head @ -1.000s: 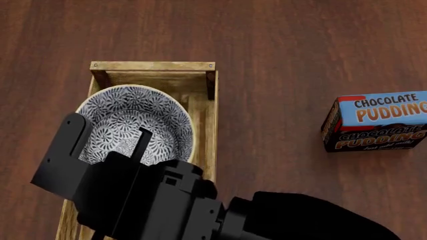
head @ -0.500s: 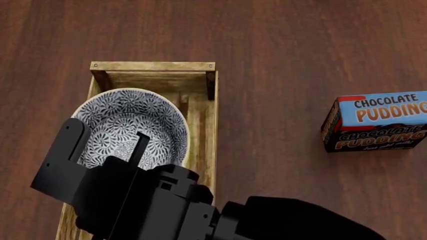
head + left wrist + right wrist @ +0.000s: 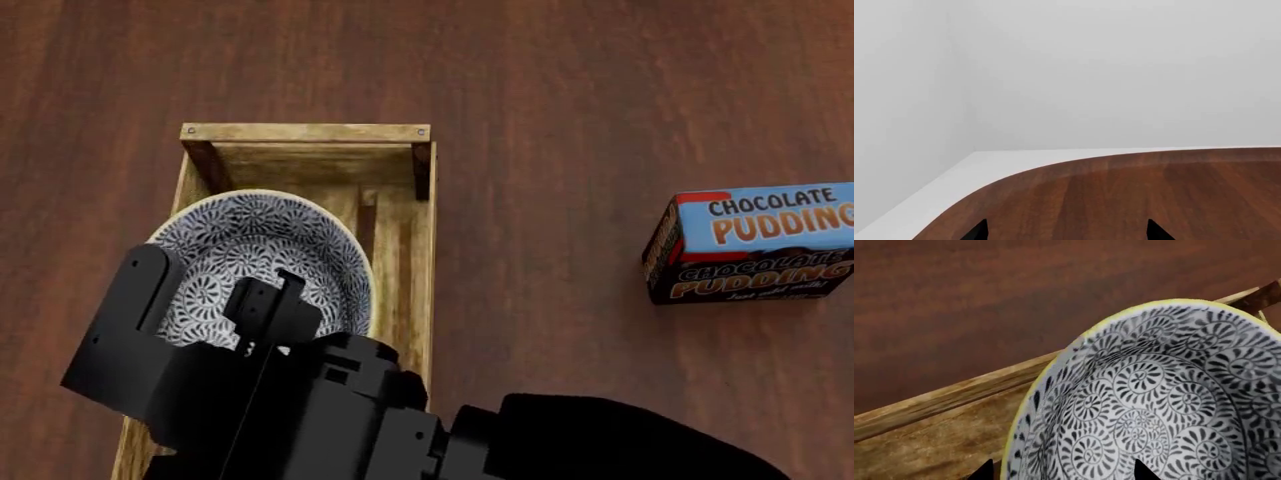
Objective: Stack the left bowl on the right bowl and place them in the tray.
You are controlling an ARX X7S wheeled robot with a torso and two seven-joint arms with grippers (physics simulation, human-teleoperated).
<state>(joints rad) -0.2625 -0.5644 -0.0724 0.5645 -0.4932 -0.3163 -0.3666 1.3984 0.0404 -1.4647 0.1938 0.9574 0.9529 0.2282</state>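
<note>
Patterned bowl [image 3: 267, 255] inside the wooden tray [image 3: 407, 230].
Right tool [image 3: 200, 300] spread wide above the bowl rim; left tool [image 3: 1064, 231] parted over bare surface [image 3: 1154, 190]; pudding box [image 3: 754, 243] well apart.

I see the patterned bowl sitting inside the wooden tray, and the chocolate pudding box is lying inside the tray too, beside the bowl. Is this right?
Not quite. The patterned bowl is indeed inside the wooden tray, but the chocolate pudding box is not in it. The head view shows the box on the table, apart from the tray, off to the robot's right.
</note>
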